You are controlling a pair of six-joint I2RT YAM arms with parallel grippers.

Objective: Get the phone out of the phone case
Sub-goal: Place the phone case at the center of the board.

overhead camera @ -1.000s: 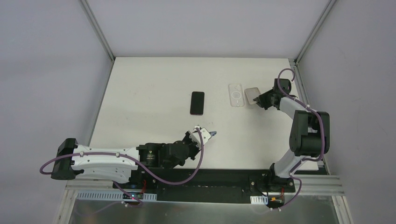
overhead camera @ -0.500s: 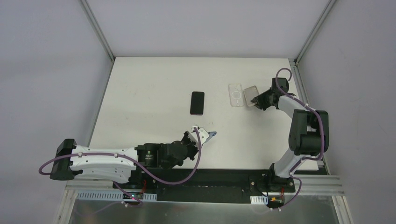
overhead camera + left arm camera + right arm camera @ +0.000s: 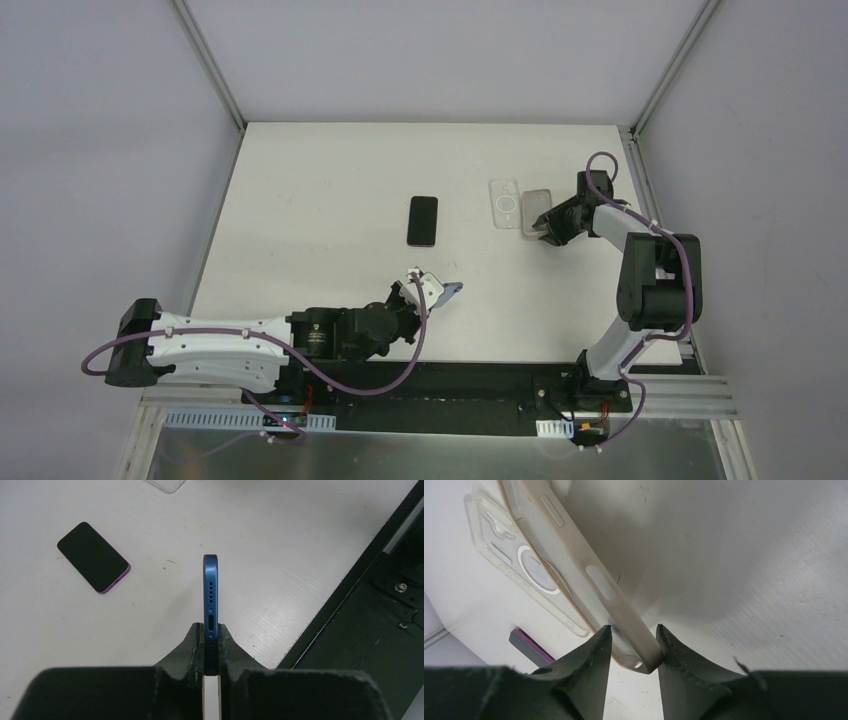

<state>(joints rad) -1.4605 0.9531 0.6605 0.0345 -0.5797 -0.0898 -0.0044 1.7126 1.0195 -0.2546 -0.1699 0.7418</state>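
Note:
My left gripper is shut on a blue phone, held edge-on above the near middle of the table; its port end points toward the wrist camera. My right gripper is at the far right, its jaws opening around the corner of a beige translucent phone case, which is tilted with its far end near the table. The gripper shows in the right wrist view.
A clear case with a white ring lies flat just left of the beige case and shows in the right wrist view. A black phone with a purple rim lies mid-table. The table's black front rail is close by on the right.
My right gripper has shifted slightly toward me with the beige case. My left gripper with the blue phone has barely moved.

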